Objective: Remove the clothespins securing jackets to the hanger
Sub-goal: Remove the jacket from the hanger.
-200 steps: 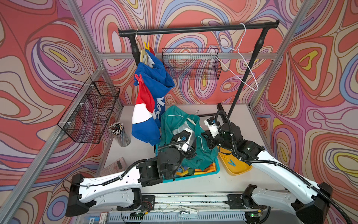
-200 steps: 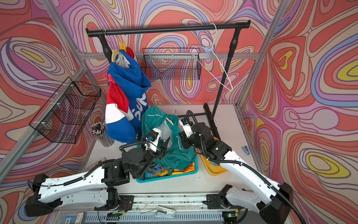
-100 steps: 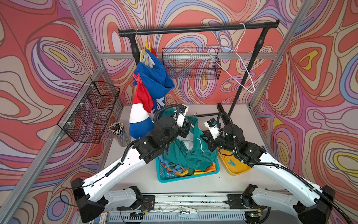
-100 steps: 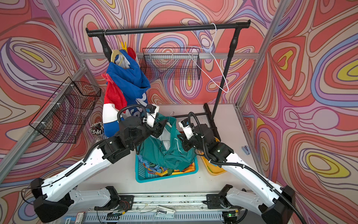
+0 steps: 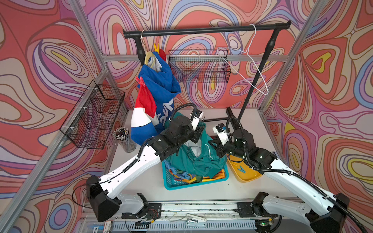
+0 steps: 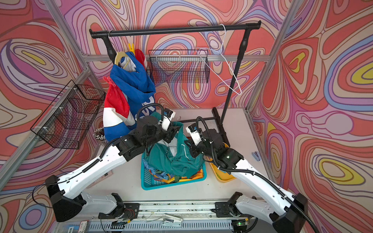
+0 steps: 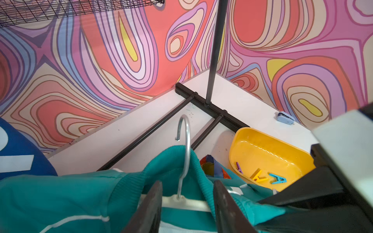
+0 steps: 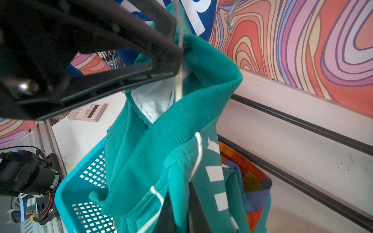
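One off-centre squeeze could spoil this lift
Near, the right end effector [image 8: 180, 201] pinches the teal jacket [image 5: 193, 161]; the left end effector [image 7: 187, 185] is spread astride the neck of the white hanger [image 7: 191, 203]; closing askew could tip it and shed the jacket; loose clothespins [image 7: 277, 178] lie in the yellow tray [image 7: 262, 149], right; yellow clothespin [image 5: 156, 47] and red clothespin [image 5: 140, 81] grip the blue jacket [image 5: 161, 80], far left.

— How do the arms stand?
— Both reach from the near edge toward the middle. The left arm [image 5: 141, 161] is raised, and the left gripper [image 7: 187, 201] has its jaws apart.
— And the right one?
— The right arm [image 5: 282, 173] is lower. The right gripper [image 8: 180, 191] is closed, pinching the teal jacket [image 8: 161, 151].
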